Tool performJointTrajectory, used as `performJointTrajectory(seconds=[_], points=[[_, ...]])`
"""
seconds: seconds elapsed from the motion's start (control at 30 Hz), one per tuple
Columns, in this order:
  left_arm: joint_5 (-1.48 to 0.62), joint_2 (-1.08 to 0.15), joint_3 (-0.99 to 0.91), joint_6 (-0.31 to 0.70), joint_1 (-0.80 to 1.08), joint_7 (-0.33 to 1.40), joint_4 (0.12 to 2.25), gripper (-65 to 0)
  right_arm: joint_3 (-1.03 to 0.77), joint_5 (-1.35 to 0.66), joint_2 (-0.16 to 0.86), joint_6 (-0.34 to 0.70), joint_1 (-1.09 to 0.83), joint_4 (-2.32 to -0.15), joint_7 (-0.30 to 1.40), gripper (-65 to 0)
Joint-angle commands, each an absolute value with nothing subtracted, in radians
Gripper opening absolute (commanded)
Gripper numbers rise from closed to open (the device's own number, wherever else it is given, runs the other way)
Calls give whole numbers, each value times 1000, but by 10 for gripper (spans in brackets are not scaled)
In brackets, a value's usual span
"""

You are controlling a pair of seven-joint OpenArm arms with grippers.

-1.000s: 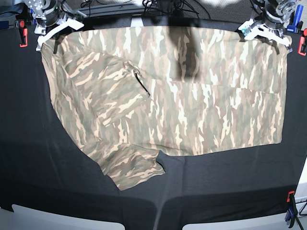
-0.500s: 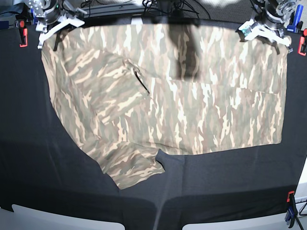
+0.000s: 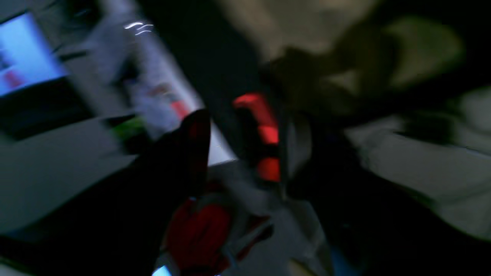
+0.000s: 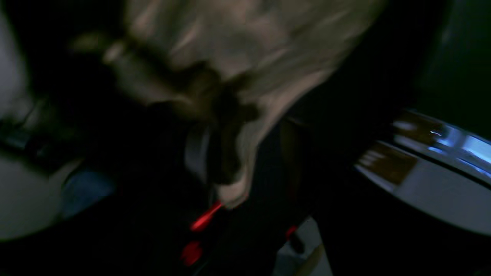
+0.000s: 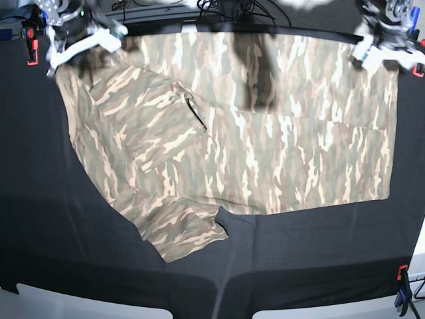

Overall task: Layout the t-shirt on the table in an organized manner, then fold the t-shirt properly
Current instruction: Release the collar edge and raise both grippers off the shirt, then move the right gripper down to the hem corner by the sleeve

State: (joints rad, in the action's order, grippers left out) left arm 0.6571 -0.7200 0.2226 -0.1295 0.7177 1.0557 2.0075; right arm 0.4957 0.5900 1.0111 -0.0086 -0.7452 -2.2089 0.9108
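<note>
The camouflage t-shirt [image 5: 265, 133] lies spread across the black table [image 5: 299, 266], its top edge near the far side. One sleeve is folded onto the body at the left and another sticks out at the bottom left. My right gripper [image 5: 83, 43] hovers, blurred, over the shirt's top left corner. In the right wrist view its fingers stand apart, with a loose tip of the t-shirt [image 4: 249, 50] hanging between them. My left gripper [image 5: 384, 52] is by the top right corner. In the blurred left wrist view its fingers are apart, with the t-shirt [image 3: 307, 23] beyond them.
Red clamps [image 5: 31, 50] [image 5: 418, 63] hold the cloth at the far corners, and another clamp [image 5: 402, 292] sits at the near right. One red clamp [image 3: 264, 134] shows between the left fingers. Cables and equipment crowd the far edge. A lit screen [image 3: 23, 53] stands off the table.
Both grippers have opened and let go of the shirt's top corners. The shirt's top edge has slid toward the far side, and the left gripper has shifted outward to the right.
</note>
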Motion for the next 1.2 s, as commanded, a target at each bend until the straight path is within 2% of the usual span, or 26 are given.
performJointTrajectory(seconds=[0.0, 0.17, 0.3, 0.57, 0.77, 0.87, 1.03, 1.17], points=[[707, -732, 217, -154, 720, 1060, 2025, -383, 490, 623, 1028, -37, -741, -2238, 913, -381], [732, -731, 217, -173, 674, 1061, 2025, -383, 490, 628, 1011, -64, -679, -2251, 913, -381], [723, -731, 217, -173, 619, 1007, 2025, -383, 490, 606, 942, -94, -591, -2251, 905, -381], [401, -731, 217, -176, 439, 720, 2025, -383, 490, 397, 692, -104, -339, -2231, 775, -381], [244, -732, 217, -172, 262, 690, 2025, -383, 467, 380, 490, -103, -171, -2111, 762, -381], [166, -732, 217, -172, 182, 685, 2025, -383, 396, 301, 395, -96, -97, -2020, 742, -381], [83, -731, 217, -138, 93, 679, 2020, -383, 223, 87, 290, -4, 1, -1913, 666, -381], [13, -731, 217, -104, 48, 642, 1990, -383, 92, -128, 258, 155, 60, -1899, 596, -381]])
